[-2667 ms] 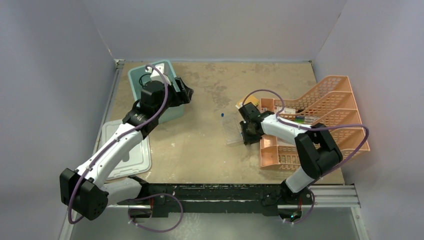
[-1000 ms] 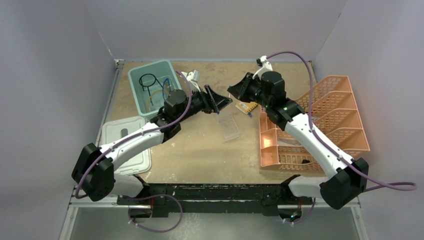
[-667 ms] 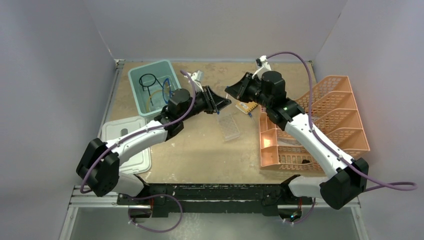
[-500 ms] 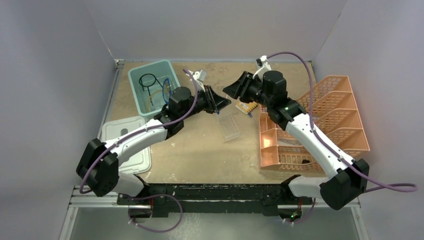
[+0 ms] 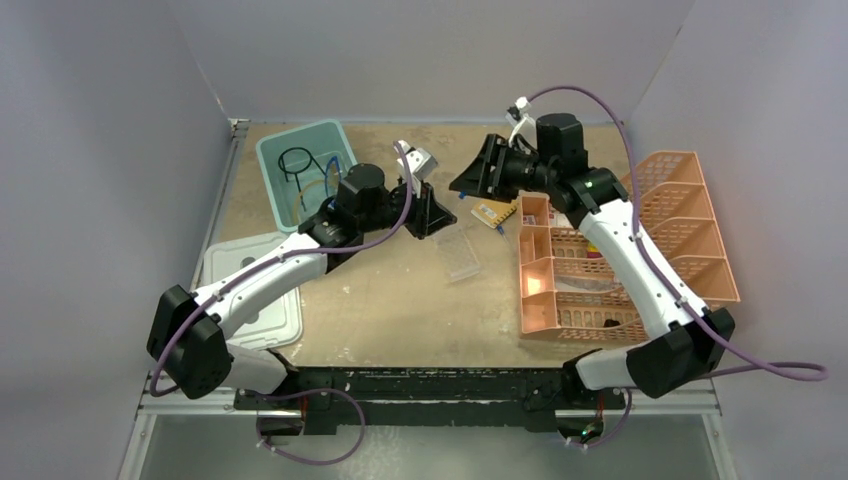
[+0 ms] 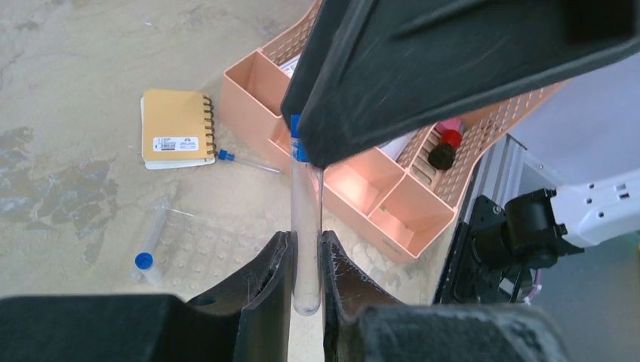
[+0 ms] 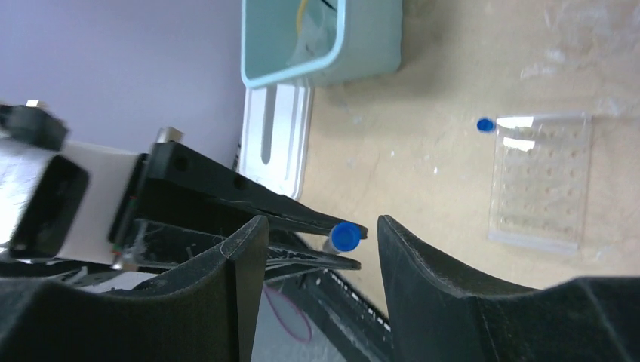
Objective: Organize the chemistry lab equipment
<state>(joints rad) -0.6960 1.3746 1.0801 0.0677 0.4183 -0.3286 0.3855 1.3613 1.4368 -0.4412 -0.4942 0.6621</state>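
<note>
Above the table (image 5: 400,290), left tool (image 6: 306,243) pinches blue-capped tube (image 6: 307,188) (right tool (image 7: 321,225) agape).

The top view looks down from high behind the arm bases onto the whole table (image 5: 400,300); the left wrist view sits close behind the left gripper (image 6: 306,241), facing across the table toward the tray (image 6: 249,90); the right wrist view peers past the right gripper (image 7: 323,222) the opposite way, toward the tub (image 7: 370,45); all three take in the rack (image 5: 462,255); both wrist views catch the tube (image 6: 306,219) up close.

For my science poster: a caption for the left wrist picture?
Left gripper pinching a blue-capped tube, orange tray behind.
</note>
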